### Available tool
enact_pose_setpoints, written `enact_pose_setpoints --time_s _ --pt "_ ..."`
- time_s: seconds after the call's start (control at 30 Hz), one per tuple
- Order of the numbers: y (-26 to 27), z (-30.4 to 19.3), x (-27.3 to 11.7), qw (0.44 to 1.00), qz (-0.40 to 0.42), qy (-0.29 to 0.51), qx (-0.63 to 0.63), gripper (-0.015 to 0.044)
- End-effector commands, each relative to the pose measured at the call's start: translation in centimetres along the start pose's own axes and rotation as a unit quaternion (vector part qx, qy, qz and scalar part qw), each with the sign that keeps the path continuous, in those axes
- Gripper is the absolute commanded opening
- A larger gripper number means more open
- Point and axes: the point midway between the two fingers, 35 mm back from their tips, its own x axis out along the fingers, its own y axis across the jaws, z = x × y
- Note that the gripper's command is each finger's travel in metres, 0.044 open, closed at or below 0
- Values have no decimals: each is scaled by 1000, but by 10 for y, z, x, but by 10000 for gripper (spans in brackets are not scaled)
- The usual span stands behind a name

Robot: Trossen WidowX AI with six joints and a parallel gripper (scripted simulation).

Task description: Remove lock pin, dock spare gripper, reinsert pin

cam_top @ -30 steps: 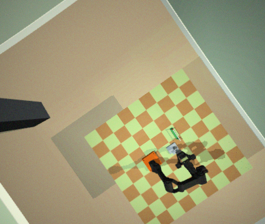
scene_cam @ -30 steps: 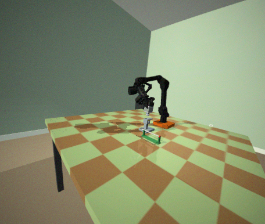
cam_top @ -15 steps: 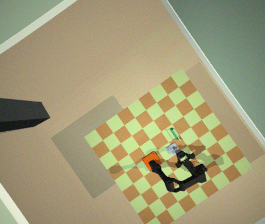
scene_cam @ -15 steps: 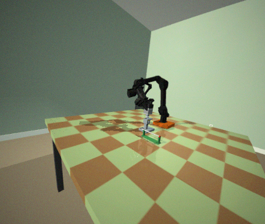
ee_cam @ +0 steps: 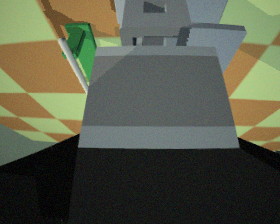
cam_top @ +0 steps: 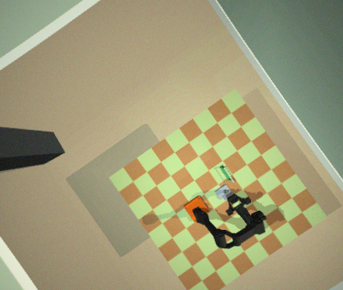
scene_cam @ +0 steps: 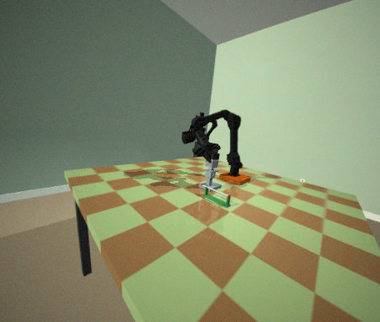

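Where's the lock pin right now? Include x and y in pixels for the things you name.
In the exterior view, the lock pin (scene_cam: 219, 193) (ee_cam: 74, 66) lies across the green rack (scene_cam: 217, 201) (ee_cam: 86, 37) (cam_top: 225, 172), just in front of the grey mount (scene_cam: 204, 183) (cam_top: 222, 191).

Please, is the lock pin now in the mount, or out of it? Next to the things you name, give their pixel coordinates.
Out: the pin (scene_cam: 217, 192) (ee_cam: 73, 65) lies along the green holder (scene_cam: 217, 200) (ee_cam: 86, 42).

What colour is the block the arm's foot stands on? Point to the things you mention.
Orange (cam_top: 191, 205) (scene_cam: 227, 179); it shows best in the exterior view.
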Motion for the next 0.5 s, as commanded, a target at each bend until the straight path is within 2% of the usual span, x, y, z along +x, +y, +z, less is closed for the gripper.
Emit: enact_pose_setpoints --time_s 0.0,0.47 --pt "-1 3 4 1000 0 2 3 0" --pt "-1 14 16 1000 0 2 3 0"
